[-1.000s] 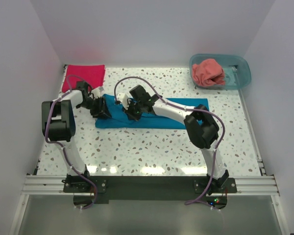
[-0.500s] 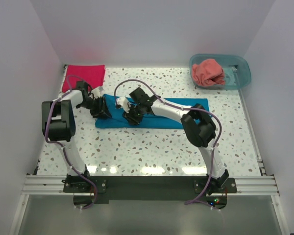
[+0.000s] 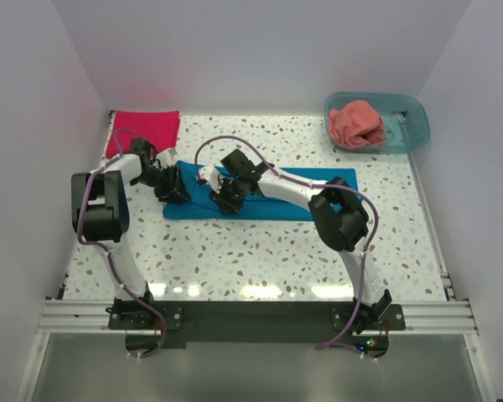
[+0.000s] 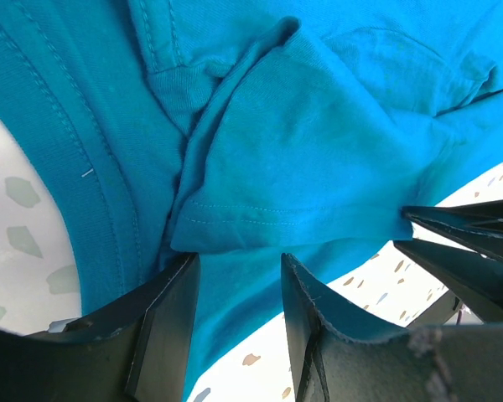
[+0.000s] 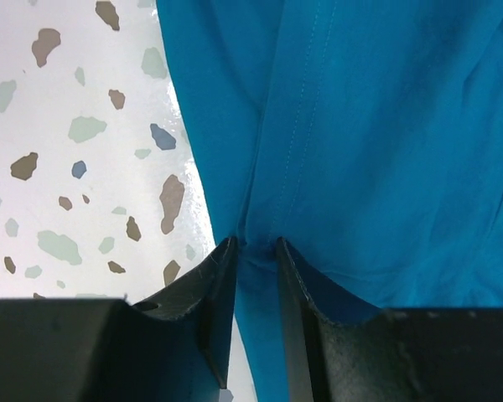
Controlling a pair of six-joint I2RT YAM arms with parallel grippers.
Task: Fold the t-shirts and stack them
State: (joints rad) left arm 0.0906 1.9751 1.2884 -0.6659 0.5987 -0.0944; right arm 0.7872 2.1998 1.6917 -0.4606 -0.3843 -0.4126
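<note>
Closing on a small fold of the teal-blue t-shirt [image 5: 386,126] at its near edge, the right gripper [image 5: 253,249] keeps its jaws narrow. Its arm reaches forward and to the left, with the elbow bent above the shirt's right half. The left gripper [image 4: 235,272] stands with its jaws half apart over bunched cloth at the left end of the same shirt; its arm is folded back on itself. Compared with one second before, the right elbow is slightly more to the left, and the left arm is the same. The shirt lies as a long band across the table [image 3: 260,251]. The crimson-magenta t-shirt [image 3: 144,130] lies folded at the far left corner, and the salmon-coral t-shirt [image 3: 356,123] is crumpled in the tub [image 3: 411,126].
</note>
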